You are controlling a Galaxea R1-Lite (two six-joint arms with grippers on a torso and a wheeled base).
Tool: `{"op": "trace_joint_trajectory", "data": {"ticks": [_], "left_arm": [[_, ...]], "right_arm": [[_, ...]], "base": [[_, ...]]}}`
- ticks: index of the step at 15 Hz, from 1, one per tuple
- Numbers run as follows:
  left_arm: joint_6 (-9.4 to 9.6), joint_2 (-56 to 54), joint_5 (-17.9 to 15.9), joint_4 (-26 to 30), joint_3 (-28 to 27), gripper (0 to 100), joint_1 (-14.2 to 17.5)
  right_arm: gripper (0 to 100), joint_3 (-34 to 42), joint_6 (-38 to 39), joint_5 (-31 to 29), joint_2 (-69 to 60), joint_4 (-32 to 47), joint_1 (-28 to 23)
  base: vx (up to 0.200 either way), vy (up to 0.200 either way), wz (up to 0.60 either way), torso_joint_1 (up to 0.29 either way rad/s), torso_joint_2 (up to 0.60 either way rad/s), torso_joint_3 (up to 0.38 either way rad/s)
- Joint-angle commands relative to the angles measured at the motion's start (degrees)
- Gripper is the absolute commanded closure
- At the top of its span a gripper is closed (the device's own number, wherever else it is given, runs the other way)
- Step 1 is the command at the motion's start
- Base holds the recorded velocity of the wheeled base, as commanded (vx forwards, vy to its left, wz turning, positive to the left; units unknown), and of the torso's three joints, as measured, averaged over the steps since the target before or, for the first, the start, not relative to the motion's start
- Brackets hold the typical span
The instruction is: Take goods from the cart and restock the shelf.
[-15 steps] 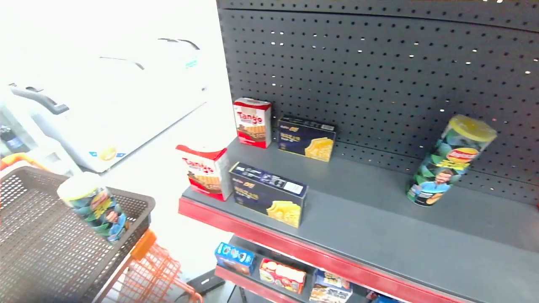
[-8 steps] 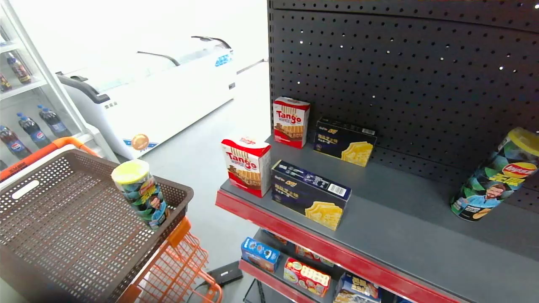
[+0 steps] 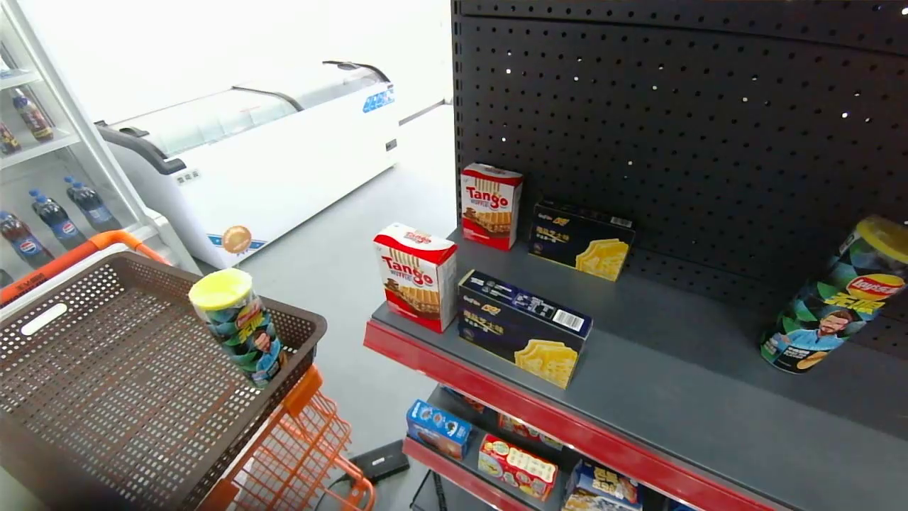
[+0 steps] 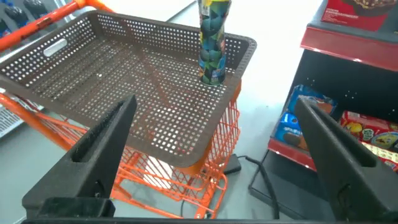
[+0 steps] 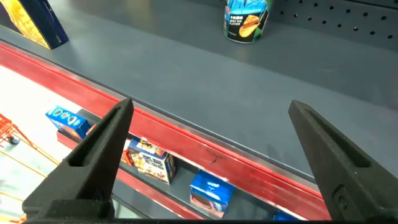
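Note:
A chip can (image 3: 237, 326) with a yellow lid stands upright at the right corner of the brown basket (image 3: 106, 376) on the orange cart (image 3: 291, 454). In the left wrist view my left gripper (image 4: 216, 104) hangs open over the basket's near side, with the can (image 4: 213, 40) farther off and nothing between the fingers. A second chip can (image 3: 830, 298) stands in front of the pegboard at the right of the grey shelf (image 3: 674, 397). In the right wrist view my right gripper (image 5: 211, 109) is open in front of the shelf's red edge (image 5: 186, 134), with that can (image 5: 247, 18) beyond it.
Two red wafer boxes (image 3: 417, 277) and two dark blue boxes (image 3: 525, 326) fill the shelf's left part; its middle is bare. Goods sit on the lower shelf (image 3: 496, 461). A white chest freezer (image 3: 248, 163) and a drinks fridge (image 3: 35, 184) stand behind the cart.
The head camera swung left between one second ago and half a second ago, so the whole picture shifted right. Since then only my left gripper has moved, up a little.

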Motion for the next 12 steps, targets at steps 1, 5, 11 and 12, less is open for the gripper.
{"op": "trace_joint_trajectory", "data": {"ticks": [1,5,11,12], "left_arm": [[0.06,26.88,0.61,0.06,-8.18,0,0.16],[-1.96,47.45,0.53,-12.86,-11.17,0,2.00],[-0.82,72.76,2.72,-34.21,-11.17,0,3.32],[-0.82,76.71,2.63,-40.37,-10.82,0,3.32]], "right_arm": [[0,0.00,-0.01,0.00,0.06,0.00,0.06],[0,0.00,-0.01,0.00,0.06,-0.08,0.06],[0,0.00,-0.01,0.00,0.06,0.00,0.06],[0,0.00,-0.01,0.00,0.06,0.00,0.06]], "base": [[0.000,0.000,0.00,0.000,0.00,0.000],[0.000,0.000,0.00,0.000,0.00,0.000],[0.000,0.000,0.00,0.000,0.00,0.000],[0.000,0.000,0.00,0.000,0.00,0.000]]}}
